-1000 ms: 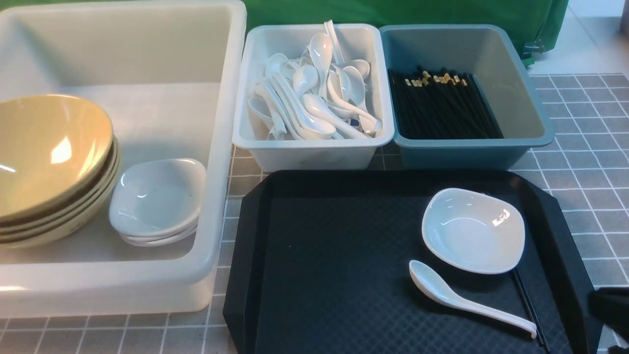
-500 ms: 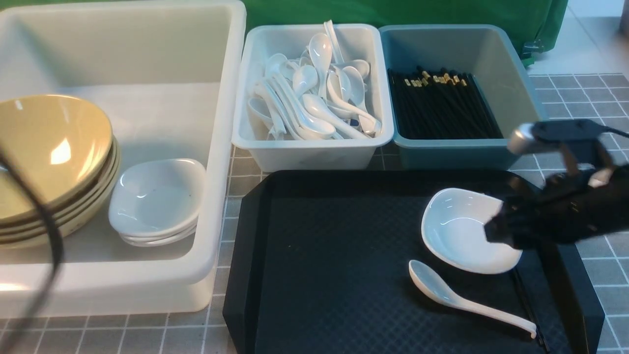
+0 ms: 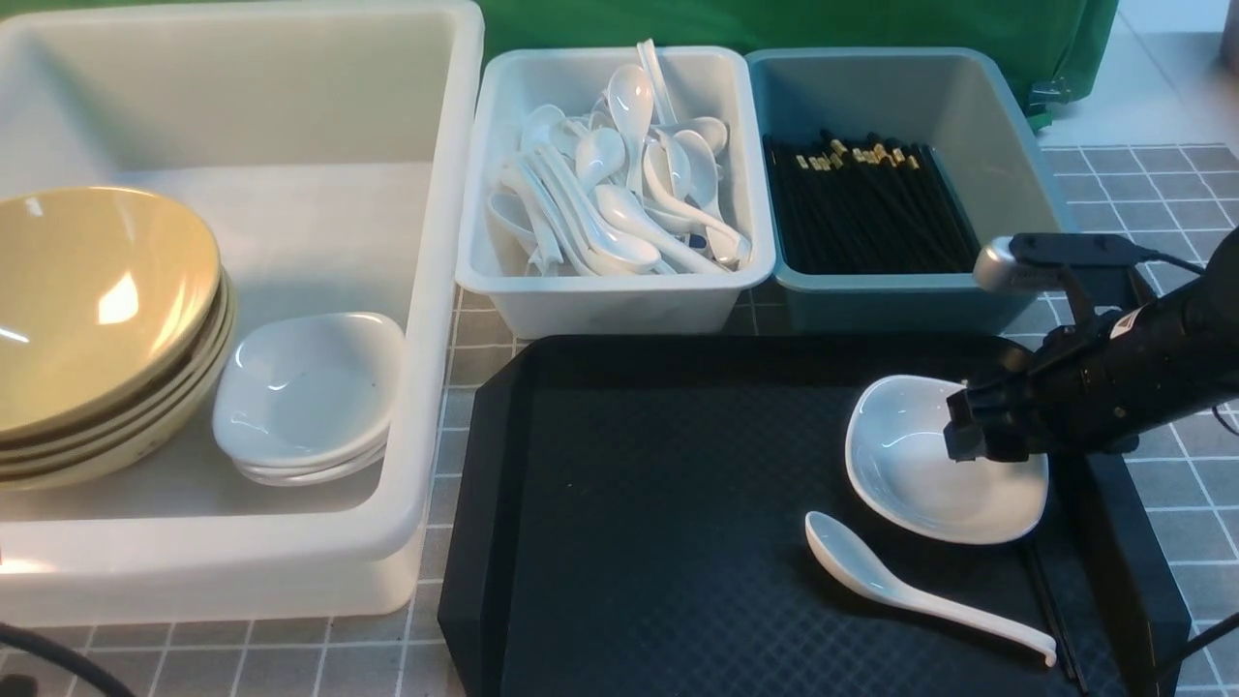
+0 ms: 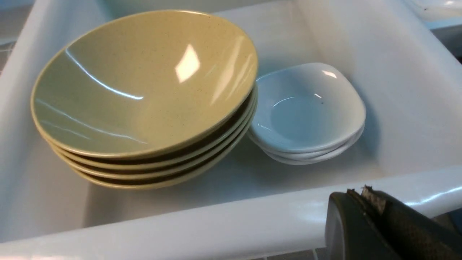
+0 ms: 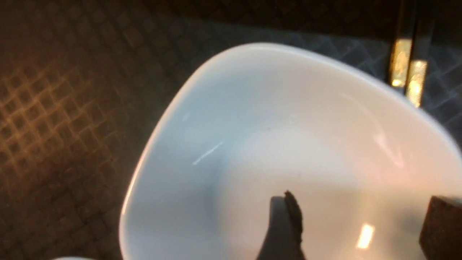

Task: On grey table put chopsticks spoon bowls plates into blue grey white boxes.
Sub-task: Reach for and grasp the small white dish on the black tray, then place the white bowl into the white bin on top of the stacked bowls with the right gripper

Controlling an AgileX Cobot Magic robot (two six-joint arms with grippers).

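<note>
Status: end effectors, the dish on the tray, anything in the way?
Left end effector shut, by milky-white tub rim. Right end effector open over small glossy white dish, not gripping. Black chopsticks under its edge; white spoon beside.

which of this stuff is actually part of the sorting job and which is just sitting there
Job: loose plate, loose spoon, loose chopsticks, white tub with yellow bowls and stacked plates, grey-white bin, blue bin.
Just there: black tray under the loose pieces, green cloth behind the bins.
</note>
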